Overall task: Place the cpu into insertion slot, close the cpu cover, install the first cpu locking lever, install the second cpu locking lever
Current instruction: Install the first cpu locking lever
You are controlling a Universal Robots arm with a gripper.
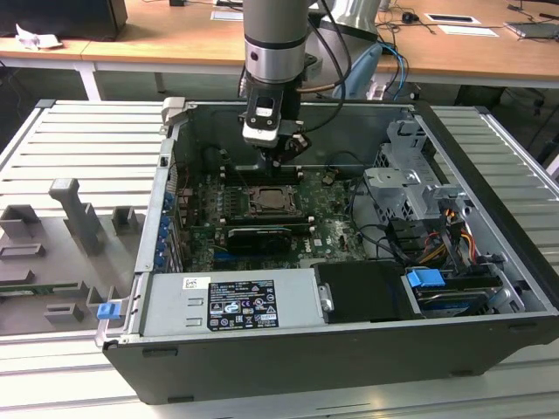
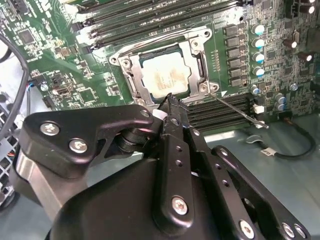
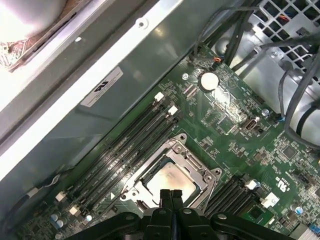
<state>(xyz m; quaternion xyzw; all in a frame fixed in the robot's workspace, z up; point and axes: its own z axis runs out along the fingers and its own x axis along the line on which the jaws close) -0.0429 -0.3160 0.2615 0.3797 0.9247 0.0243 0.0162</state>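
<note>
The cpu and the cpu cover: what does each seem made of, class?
The cpu: probably a metal face, pale silver-grey, dull sheen. The cpu cover: likely bare sheet metal, silver, thin edges catching light.

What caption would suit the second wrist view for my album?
The gripper beside the cpu, framed by its cover.

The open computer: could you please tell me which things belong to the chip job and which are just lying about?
Job: chip, socket, cover, lever, gripper.
Lying about: memory slots, coin battery, power supply, drive cage, grey blocks.
</note>
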